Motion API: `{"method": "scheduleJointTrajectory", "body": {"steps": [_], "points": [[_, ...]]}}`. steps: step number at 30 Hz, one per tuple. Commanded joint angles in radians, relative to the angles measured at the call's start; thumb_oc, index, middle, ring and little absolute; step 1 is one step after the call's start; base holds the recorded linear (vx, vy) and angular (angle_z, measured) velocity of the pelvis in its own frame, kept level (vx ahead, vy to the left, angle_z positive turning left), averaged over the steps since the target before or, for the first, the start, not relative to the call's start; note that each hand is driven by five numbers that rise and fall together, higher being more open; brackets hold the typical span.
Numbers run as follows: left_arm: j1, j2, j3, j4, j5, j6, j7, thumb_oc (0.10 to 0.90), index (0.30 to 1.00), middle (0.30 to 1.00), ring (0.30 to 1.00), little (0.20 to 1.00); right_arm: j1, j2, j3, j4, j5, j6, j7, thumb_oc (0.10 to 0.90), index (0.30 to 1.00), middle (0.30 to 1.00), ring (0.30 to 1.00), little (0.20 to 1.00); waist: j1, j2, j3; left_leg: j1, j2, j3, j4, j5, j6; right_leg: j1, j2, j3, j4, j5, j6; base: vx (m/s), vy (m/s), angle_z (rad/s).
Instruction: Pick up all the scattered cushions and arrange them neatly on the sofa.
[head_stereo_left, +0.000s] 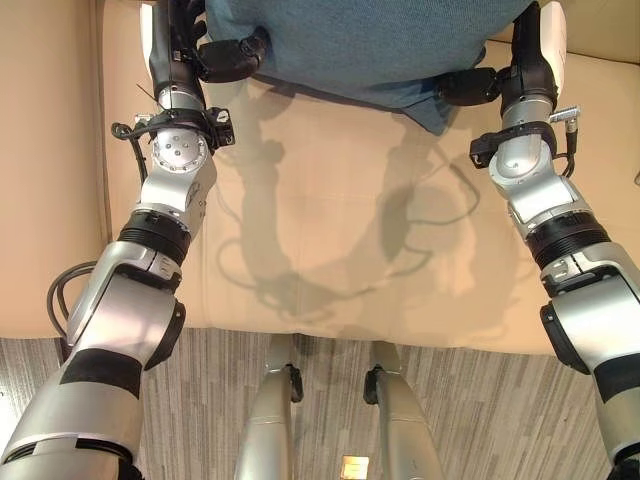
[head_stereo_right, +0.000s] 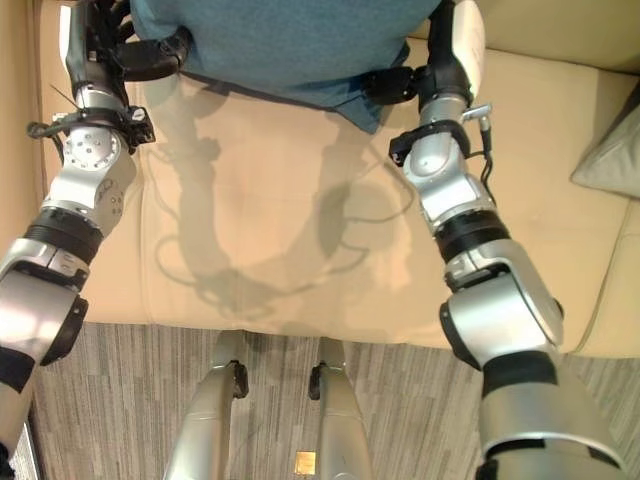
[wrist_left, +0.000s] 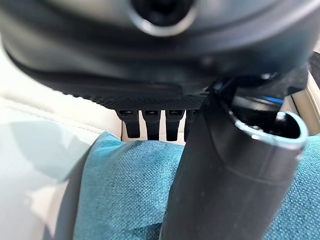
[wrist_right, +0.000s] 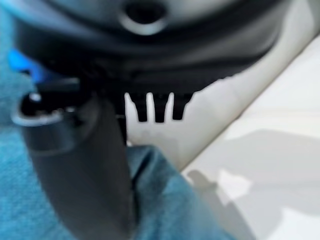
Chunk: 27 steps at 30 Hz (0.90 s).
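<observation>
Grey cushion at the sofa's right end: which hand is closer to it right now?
Right. The right hand is open against the teal cushion's right edge, on the grey cushion's side; the left hand is open against the teal cushion's far left edge.

Bright, even indoor light from above and somewhat behind the robot. Both arms throw soft double-edged shadows forward onto the tan sofa seat (head_stereo_left: 330, 250), darkest under the teal cushion (head_stereo_left: 370, 45), whose lower edge casts a band of shade. Small glare spots on the silver arm shells. Head views sharp in the middle, with lines bowing toward the edges. Left wrist view: left hand (wrist_left: 150, 125) close and soft, the thumb a blurred dark mass, cushion weave crisp beyond. Right wrist view: right hand (wrist_right: 157, 107) blurred throughout, the pale sofa behind nearly washed out, one soft grey shadow.
</observation>
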Motion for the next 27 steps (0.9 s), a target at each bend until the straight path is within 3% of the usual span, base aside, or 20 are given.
{"method": "scheduleJointTrajectory", "body": {"steps": [1, 14, 21, 27], "points": [[-0.020, 0.074, 0.013, -0.006, 0.034, -0.057, -0.012, 0.800, 0.900, 0.900, 0.900, 0.900, -0.030, -0.107, -0.046, 0.013, 0.017, -0.039, -0.022, 0.800, 0.900, 0.900, 0.900, 0.900, 0.006, -0.012, -0.050, 0.052, -0.026, -0.001, -0.029, -0.078, -0.090, 0.039, 0.004, 0.008, -0.015, -0.066, 0.088, 0.00, 0.000, 0.00], [-0.117, 0.145, -0.062, 0.071, 0.079, -0.035, -0.059, 0.800, 0.900, 0.900, 0.900, 0.900, 0.018, -0.132, -0.047, 0.001, 0.065, -0.077, 0.050, 0.800, 0.900, 0.900, 0.900, 0.900, -0.033, -0.025, -0.047, 0.039, -0.016, 0.005, -0.029, -0.075, -0.089, 0.025, 0.003, 0.006, -0.015, -0.057, 0.097, 0.00, 0.006, 0.00], [-0.099, 0.176, -0.031, 0.059, 0.128, -0.029, -0.023, 0.800, 0.900, 0.900, 0.900, 0.900, 0.205, -0.154, -0.182, -0.085, 0.079, -0.102, 0.059, 0.800, 0.900, 0.900, 0.900, 0.900, -0.062, -0.029, -0.053, 0.030, -0.018, 0.019, -0.029, -0.084, -0.084, 0.012, -0.002, 0.012, -0.015, -0.059, 0.102, 0.03, 0.049, -0.02], [-0.073, 0.174, 0.029, 0.015, 0.165, -0.031, 0.043, 0.800, 0.900, 0.900, 0.900, 0.900, 0.403, -0.104, -0.318, -0.173, 0.097, -0.133, 0.063, 0.800, 0.900, 0.900, 0.900, 0.900, -0.094, -0.035, -0.047, 0.022, -0.022, 0.027, -0.029, -0.096, -0.075, 0.004, -0.007, 0.016, -0.015, -0.062, 0.104, 0.04, 0.046, -0.04]]}}
